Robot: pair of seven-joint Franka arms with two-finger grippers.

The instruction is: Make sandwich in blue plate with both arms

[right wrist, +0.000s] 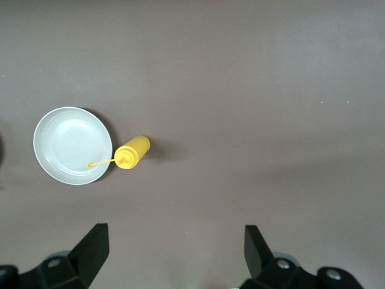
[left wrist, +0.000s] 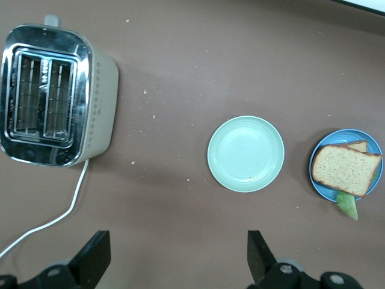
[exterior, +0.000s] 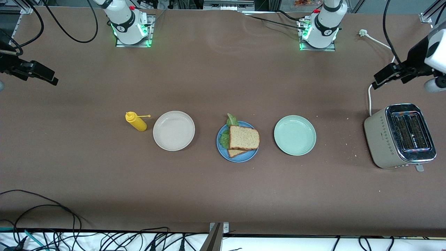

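Observation:
The sandwich [exterior: 244, 137] lies on the blue plate [exterior: 240, 158] at the table's middle: a brown toast slice on top, a second slice's corner showing under it, and green lettuce [exterior: 231, 120] sticking out. It also shows in the left wrist view [left wrist: 346, 171] on the blue plate [left wrist: 367, 137]. My left gripper [exterior: 383, 77] [left wrist: 177, 247] is open and empty, raised over the table near the toaster. My right gripper [exterior: 45, 76] [right wrist: 175, 241] is open and empty, raised over bare table at the right arm's end.
A pale green plate [exterior: 294, 135] [left wrist: 245, 153] lies beside the blue plate toward the left arm's end, with a beige toaster [exterior: 399, 136] [left wrist: 54, 96] past it. A beige plate [exterior: 174, 130] [right wrist: 72, 144] and a yellow squeeze bottle [exterior: 136, 121] [right wrist: 132, 152] lie toward the right arm's end.

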